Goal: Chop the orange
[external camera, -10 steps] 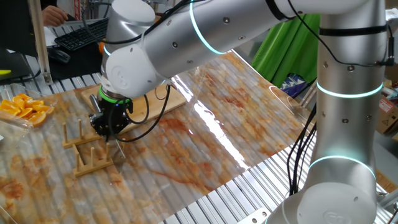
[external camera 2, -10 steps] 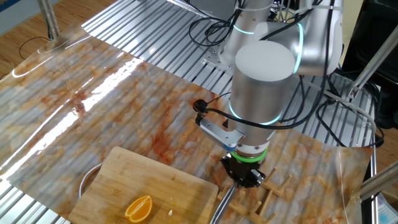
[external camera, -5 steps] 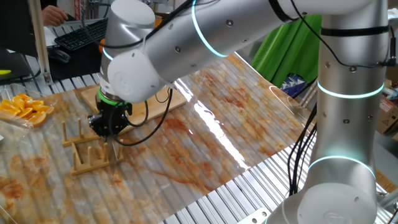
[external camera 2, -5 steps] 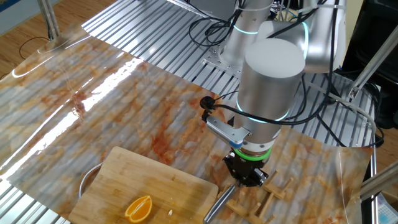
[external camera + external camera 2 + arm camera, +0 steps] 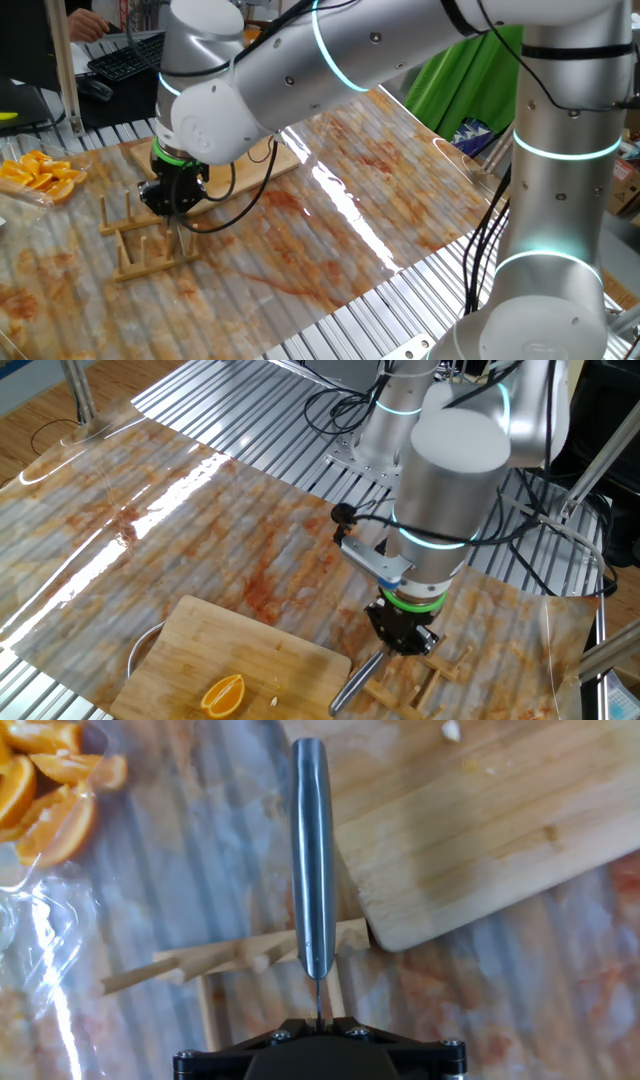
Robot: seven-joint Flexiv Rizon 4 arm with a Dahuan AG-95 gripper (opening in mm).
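The orange wedge [image 5: 222,694] lies on the bamboo board [image 5: 260,655] near the lower edge of the other fixed view; it is hidden in one fixed view and out of the hand view. My gripper [image 5: 405,640] hangs to the right of the board, over the wooden rack [image 5: 425,675]. It is shut on a knife, whose steel handle [image 5: 352,682] points toward the board. In the hand view the knife [image 5: 312,850] runs straight out from my gripper [image 5: 318,1018] across the rack [image 5: 240,960] and over the board's corner [image 5: 470,830].
A heap of orange slices on clear plastic [image 5: 40,175] lies left of the rack [image 5: 140,245] and shows at the top left of the hand view [image 5: 50,790]. A metal handle sticks out from the board. The table wears a stained plastic sheet.
My gripper with the knife has shifted a little along the rack, rightward in the other fixed view and leftward in one fixed view. The wedge and board have not moved.
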